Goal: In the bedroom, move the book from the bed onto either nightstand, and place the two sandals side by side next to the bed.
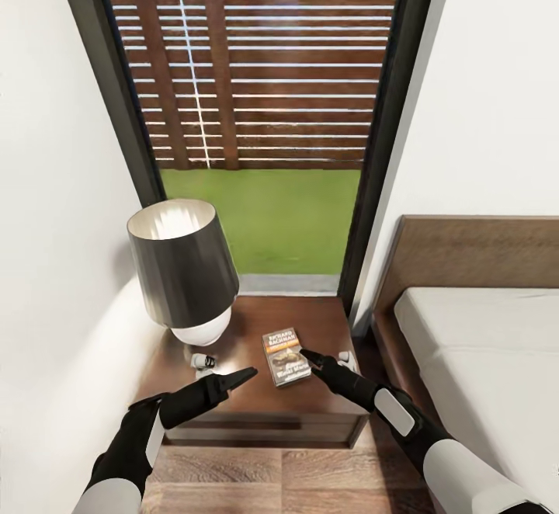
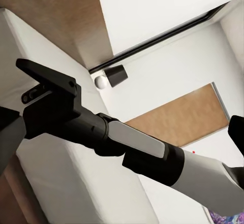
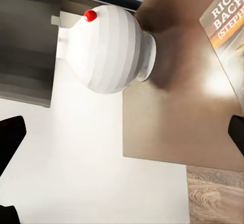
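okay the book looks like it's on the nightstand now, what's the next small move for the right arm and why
Probably draw the right gripper back and up, away from the book. The book lies flat on the nightstand beside the lamp, and the right wrist view shows the fingertips spread wide with nothing between them, so that step looks done. The sandals come next.

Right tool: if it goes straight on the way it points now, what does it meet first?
Probably the lamp: the right tool points across the nightstand at its white base, passing above the book. Depth is hard to judge.
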You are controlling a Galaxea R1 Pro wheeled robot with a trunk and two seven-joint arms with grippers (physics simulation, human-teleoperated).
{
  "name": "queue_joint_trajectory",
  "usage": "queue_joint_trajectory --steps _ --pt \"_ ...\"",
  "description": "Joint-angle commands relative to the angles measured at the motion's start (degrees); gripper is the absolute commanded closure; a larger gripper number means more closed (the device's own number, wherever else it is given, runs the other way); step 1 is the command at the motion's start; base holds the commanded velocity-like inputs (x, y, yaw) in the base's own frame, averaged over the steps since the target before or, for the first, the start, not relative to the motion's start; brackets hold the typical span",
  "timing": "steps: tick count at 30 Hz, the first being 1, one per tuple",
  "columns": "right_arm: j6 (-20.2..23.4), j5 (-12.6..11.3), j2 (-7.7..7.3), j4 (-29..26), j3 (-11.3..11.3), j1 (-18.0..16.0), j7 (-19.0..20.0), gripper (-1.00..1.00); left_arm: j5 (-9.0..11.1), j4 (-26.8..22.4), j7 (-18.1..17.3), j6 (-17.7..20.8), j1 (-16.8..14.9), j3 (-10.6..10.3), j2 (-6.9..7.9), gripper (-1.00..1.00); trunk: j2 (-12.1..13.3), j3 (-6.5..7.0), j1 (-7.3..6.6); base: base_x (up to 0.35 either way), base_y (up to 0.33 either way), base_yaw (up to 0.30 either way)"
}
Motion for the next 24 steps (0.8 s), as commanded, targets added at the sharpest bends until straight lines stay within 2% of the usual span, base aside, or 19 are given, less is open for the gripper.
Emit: queue_joint_trajectory --steps 1,8,11,18,21,24 --pt "0.3 -0.5 -0.05 0.0 0.3 0.0 0.0 -1.0 -0.5 0.0 -0.4 0.6 0.0 0.3 -0.08 -1.0 0.4 0.14 -0.23 0.0 0.0 0.0" --pt "0.2 -0.5 -0.08 -0.2 0.3 0.0 0.1 -1.0 -0.5 -0.1 -0.3 0.5 0.0 0.3 -0.08 -1.0 3.2 1.39 -1.77 0.0 0.0 0.0" --pt "0.1 -0.5 -0.13 -0.2 0.3 0.0 0.2 -1.0 -0.5 -0.1 1.3 0.5 0.0 0.3 -0.08 -1.0 4.4 1.93 -2.43 0.0 0.0 0.0" --pt "0.0 -0.3 -0.2 -0.8 0.3 0.0 0.3 -1.0 -0.6 0.0 9.0 -0.4 0.0 0.2 -0.15 -1.0 7.2 3.19 -3.97 0.0 0.0 0.0" --pt "0.1 -0.1 -0.6 -3.3 0.3 0.2 0.4 -1.0 -0.6 0.0 14.5 -2.1 -0.1 0.2 -0.16 -1.0 8.4 3.73 -4.62 0.0 0.0 0.0" --pt "0.1 -0.1 -0.82 -4.4 0.3 0.4 0.9 -1.0 -0.5 0.0 16.9 -3.6 0.0 0.2 -0.16 -1.0 9.6 4.27 -5.28 0.0 0.0 0.0"
